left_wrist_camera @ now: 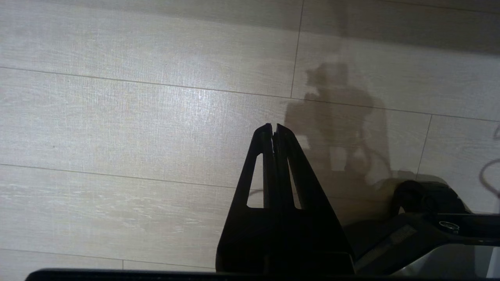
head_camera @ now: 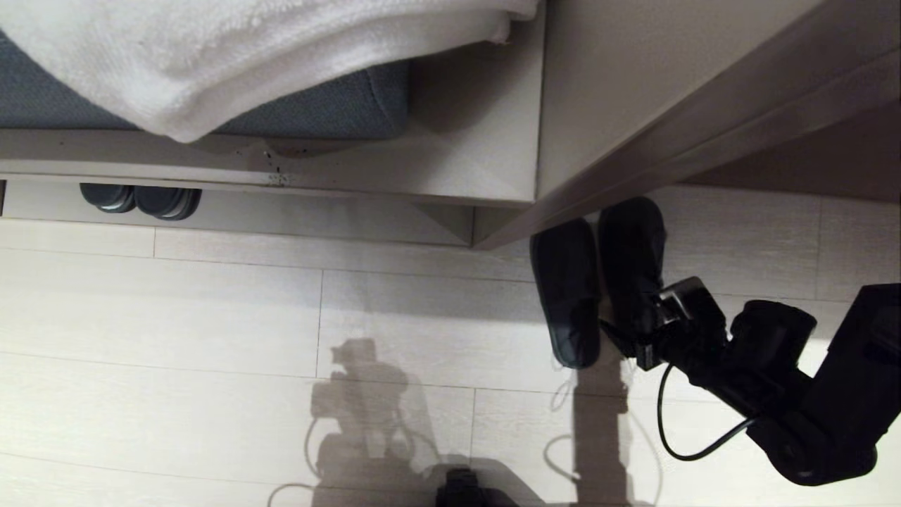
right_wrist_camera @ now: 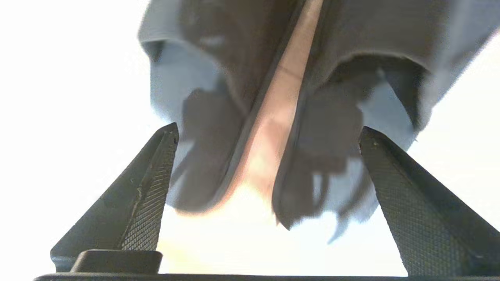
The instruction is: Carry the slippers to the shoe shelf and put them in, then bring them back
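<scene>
Fingers [right_wrist_camera: 156, 187] of the right gripper [right_wrist_camera: 269, 168] stand wide apart, one on each outer side of the slippers [right_wrist_camera: 273, 97], and neither finger visibly presses on them. In the right wrist view the two black slippers lie side by side just beyond the fingertips, heels toward the gripper, with a narrow strip of floor showing between them and the grey-blue footbeds visible. From the head view the slippers [head_camera: 598, 282] rest flat on the pale wood floor [head_camera: 281, 317], their toes tucked just under the edge of the beige panel [head_camera: 633, 105] that slants above them, and the right gripper [head_camera: 630, 331] sits at their heel end, reaching in from the right side of that panel. Well away from the slippers, under the low ledge [head_camera: 211, 176] below the white blanket [head_camera: 246, 56], the rounded ends of another dark pair [head_camera: 141, 199] peek out. The left gripper [left_wrist_camera: 273, 128] hangs over bare floor with its fingers pressed together, holding nothing.
</scene>
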